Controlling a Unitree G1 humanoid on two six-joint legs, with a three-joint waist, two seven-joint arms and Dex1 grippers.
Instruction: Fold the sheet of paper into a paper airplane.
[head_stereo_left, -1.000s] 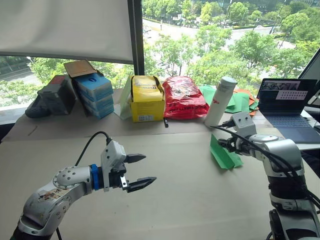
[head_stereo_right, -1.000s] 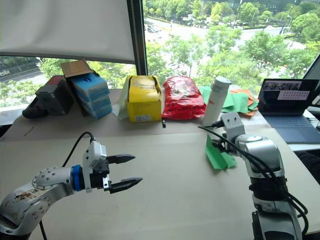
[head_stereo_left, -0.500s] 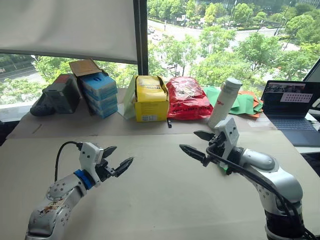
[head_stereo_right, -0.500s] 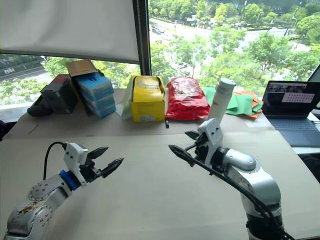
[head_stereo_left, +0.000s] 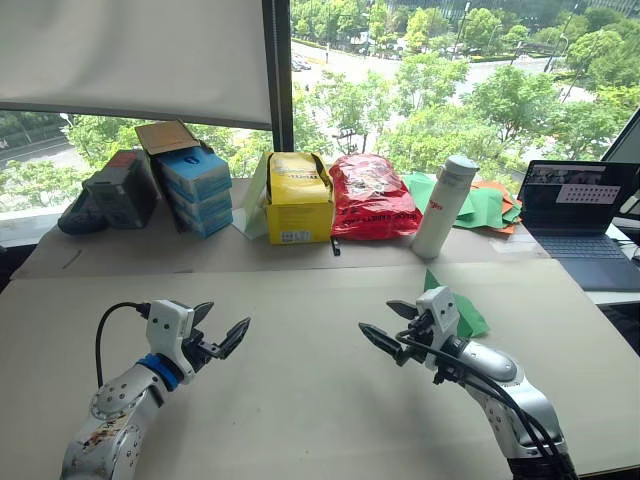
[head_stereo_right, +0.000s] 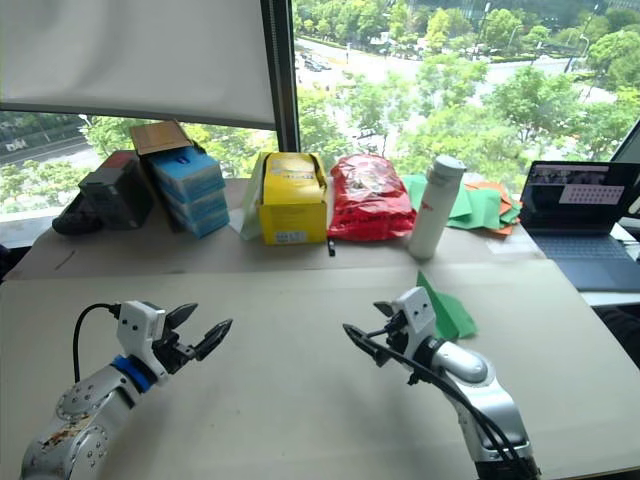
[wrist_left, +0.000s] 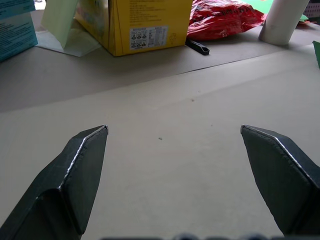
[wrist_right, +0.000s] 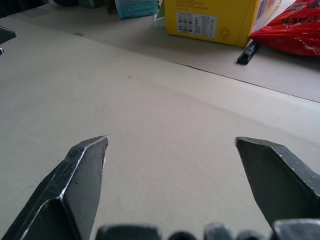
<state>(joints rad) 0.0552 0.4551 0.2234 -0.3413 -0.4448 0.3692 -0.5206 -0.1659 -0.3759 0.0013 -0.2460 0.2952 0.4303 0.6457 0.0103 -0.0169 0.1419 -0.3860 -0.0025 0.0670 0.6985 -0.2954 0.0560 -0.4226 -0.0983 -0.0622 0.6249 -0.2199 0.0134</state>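
Both hands hover low over the tan desk (head_stereo_left: 300, 420) with nothing in them: we see the left hand (head_stereo_left: 222, 328) on the near left with its two black fingers spread wide, and the right hand (head_stereo_left: 390, 325) near the middle right, its fingers likewise wide apart. In each wrist view the dark fingertips (wrist_left: 90, 145) stand far from one another with bare desk between them. The paper airplane (head_stereo_right: 447, 310) lies on the desk just behind the right hand, partly hidden by its wrist. We see it as a slim bright green wedge; its pointed tip is directed away from us toward the window, and its long axis runs from that tip back toward the near right, where the wedge widens. It touches neither hand. Along the far side of the desk stand a white bottle (head_stereo_left: 442, 205), a red bag (head_stereo_left: 372, 195), a yellow box (head_stereo_left: 296, 195) and a stack of blue boxes (head_stereo_left: 190, 188). A heap of green and orange sheets (head_stereo_left: 488, 205) lies beside the bottle, and an open laptop (head_stereo_left: 580, 215) sits at the far right.
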